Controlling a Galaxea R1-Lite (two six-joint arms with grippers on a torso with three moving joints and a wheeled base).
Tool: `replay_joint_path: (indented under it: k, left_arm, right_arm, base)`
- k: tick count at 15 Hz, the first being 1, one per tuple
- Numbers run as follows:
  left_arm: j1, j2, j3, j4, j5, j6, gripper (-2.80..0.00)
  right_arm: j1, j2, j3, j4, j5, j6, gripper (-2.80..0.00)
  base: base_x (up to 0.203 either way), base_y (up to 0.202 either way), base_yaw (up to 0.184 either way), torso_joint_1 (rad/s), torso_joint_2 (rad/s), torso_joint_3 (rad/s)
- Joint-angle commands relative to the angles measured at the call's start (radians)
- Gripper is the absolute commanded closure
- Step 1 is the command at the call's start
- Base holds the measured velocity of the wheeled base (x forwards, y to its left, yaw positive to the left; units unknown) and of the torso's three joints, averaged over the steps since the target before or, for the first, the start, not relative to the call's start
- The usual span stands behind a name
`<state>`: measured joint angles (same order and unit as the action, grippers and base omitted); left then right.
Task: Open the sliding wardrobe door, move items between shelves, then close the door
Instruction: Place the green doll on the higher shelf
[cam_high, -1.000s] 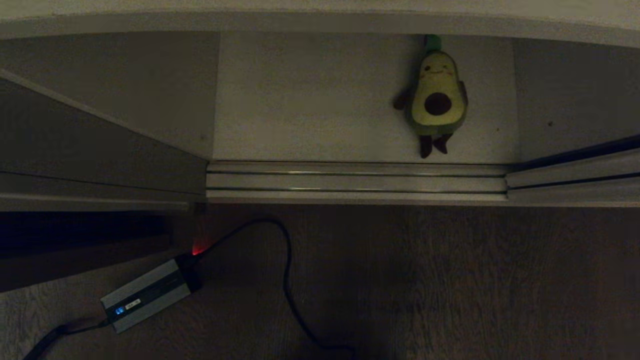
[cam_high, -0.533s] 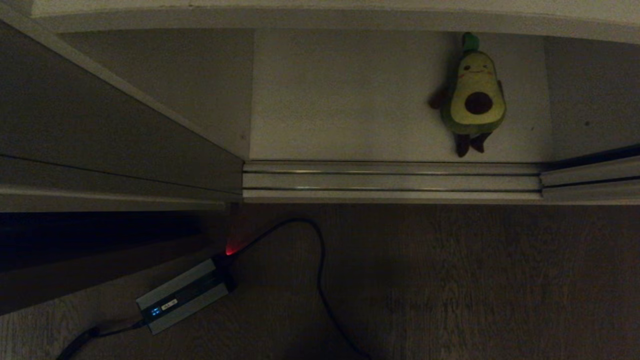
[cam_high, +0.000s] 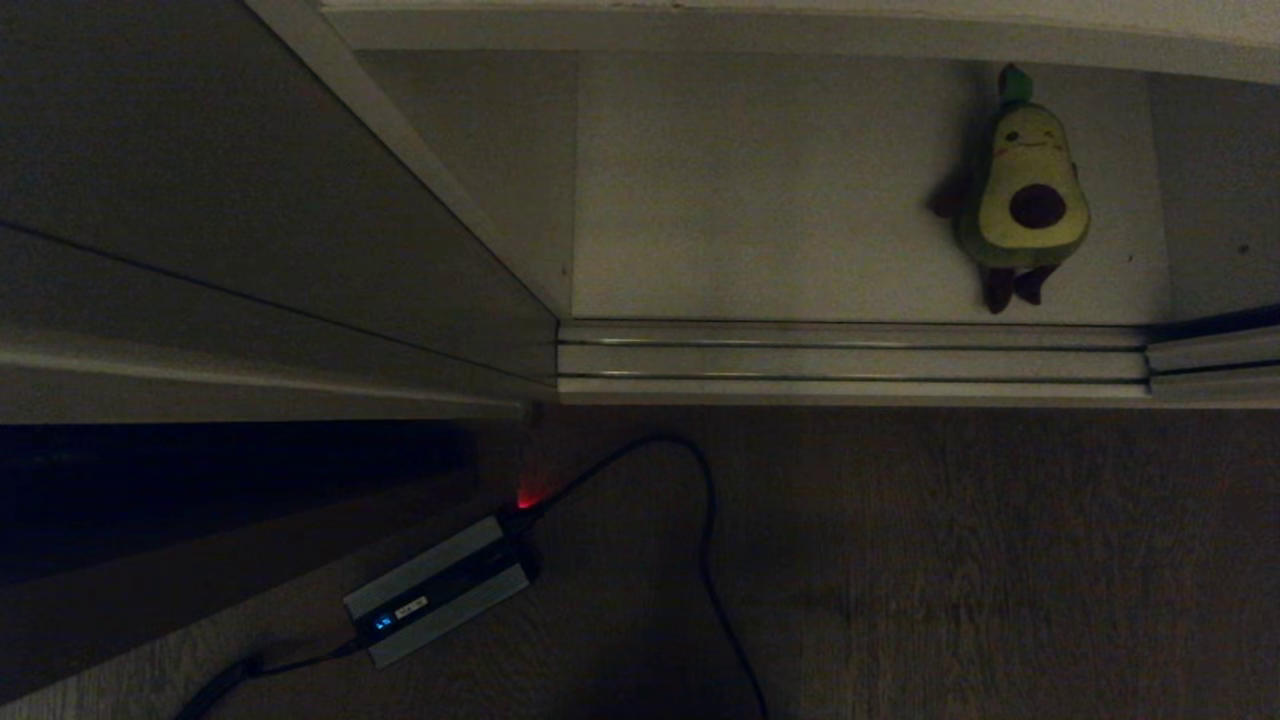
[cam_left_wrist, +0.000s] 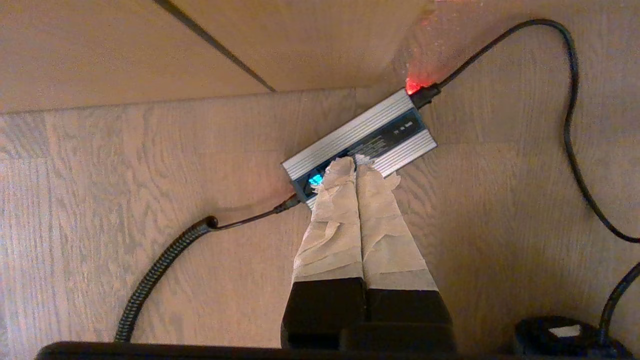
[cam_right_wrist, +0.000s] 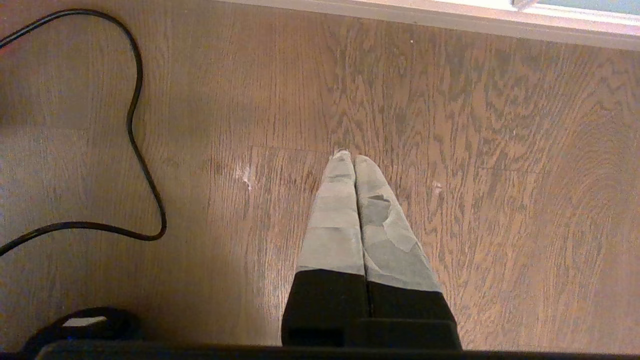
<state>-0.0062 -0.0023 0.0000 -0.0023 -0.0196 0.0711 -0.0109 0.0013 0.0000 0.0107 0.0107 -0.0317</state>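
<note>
Where the wardrobe stands open, the avocado toy (cam_high: 1025, 200) lies face up on the pale bottom shelf (cam_high: 780, 200), near that board's right end, its dark legs just short of the ribbed floor track (cam_high: 850, 362). The sliding door (cam_high: 200, 230) fills the left of the head view, its thin light frame ending at the left end of the open gap; a second panel's edge (cam_high: 1215, 355) shows on the track at the far right. In front of the track is wooden floor (cam_high: 950, 560), where a grey box (cam_high: 440, 590) with a red light at one end lies with a black cable (cam_high: 700, 520) looping away from it. The left gripper (cam_left_wrist: 356, 167) hangs above that box, fingers pressed together and empty. The right gripper (cam_right_wrist: 350, 162) hangs over bare floor, fingers likewise clenched on nothing.
</note>
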Motion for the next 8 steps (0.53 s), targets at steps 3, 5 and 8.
replay_joint_path:
  k: [3,5,8]
  left_arm:
    - [0.0,0.002,0.0,-0.001,0.003,-0.013,0.0]
    - [0.0,0.002,0.0,-0.002,0.003,-0.013,0.0]
    - [0.0,0.002,0.0,-0.002,0.003,-0.013,0.0]
  right_arm:
    - [0.0,0.0,0.003,0.0,0.0,-0.001,0.0]
    - [0.0,0.0,0.003,0.0,0.0,-0.001,0.0]
    - [0.0,0.0,0.003,0.0,0.0,-0.001,0.0]
  base:
    - [0.0,0.0,0.0,0.0,0.0,0.0]
    - [0.0,0.0,0.0,0.0,0.0,0.0]
    - [0.0,0.0,0.0,0.0,0.0,0.0]
